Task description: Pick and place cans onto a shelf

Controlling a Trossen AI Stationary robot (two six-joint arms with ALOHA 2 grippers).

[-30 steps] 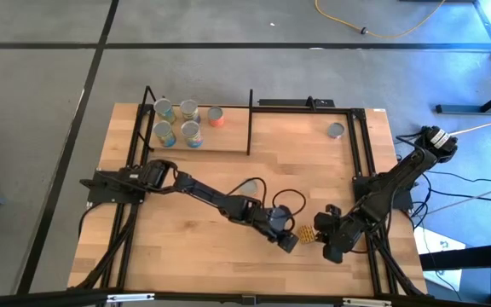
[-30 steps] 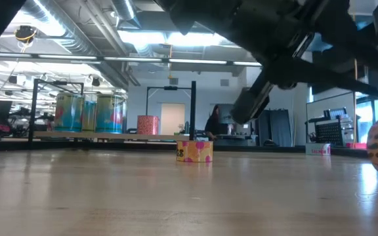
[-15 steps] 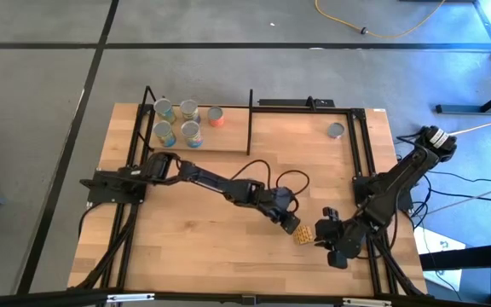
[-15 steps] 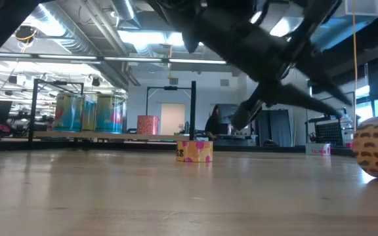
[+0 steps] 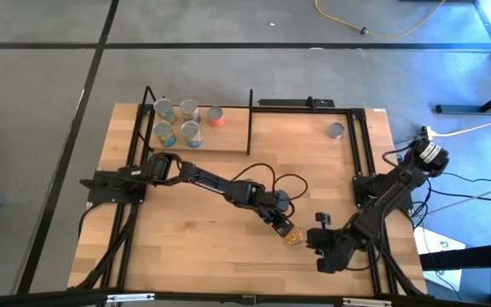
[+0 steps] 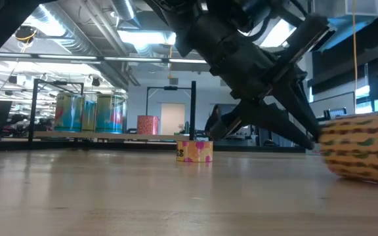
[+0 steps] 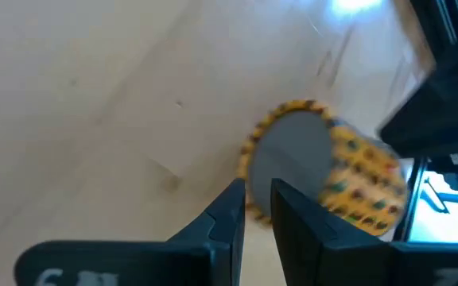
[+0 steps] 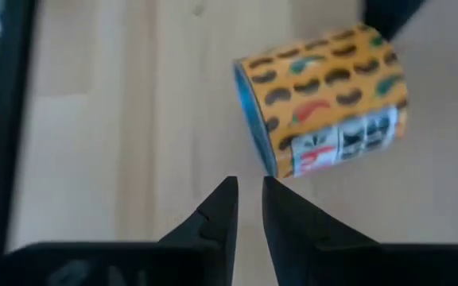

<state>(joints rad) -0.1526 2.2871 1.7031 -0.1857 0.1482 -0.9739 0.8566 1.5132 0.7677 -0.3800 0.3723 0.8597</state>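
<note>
The tan can (image 5: 292, 236) lay on its side near the table's near right part, its label partly blurred and its far end cut off by the frame edge in the low view. The left gripper (image 5: 285, 227) reached just beside it, jaws nearly pressed together, a thin gap between them and nothing pinched. The right gripper (image 5: 320, 248) hovered close on the can's other side, jaws likewise almost closed and empty. Five cans stood on the shelf (image 5: 228, 147) at far left: four blue (image 5: 176, 122) and one orange-red (image 5: 216, 117). One more can (image 5: 337, 130) stood alone at far right, label hidden from above
</note>
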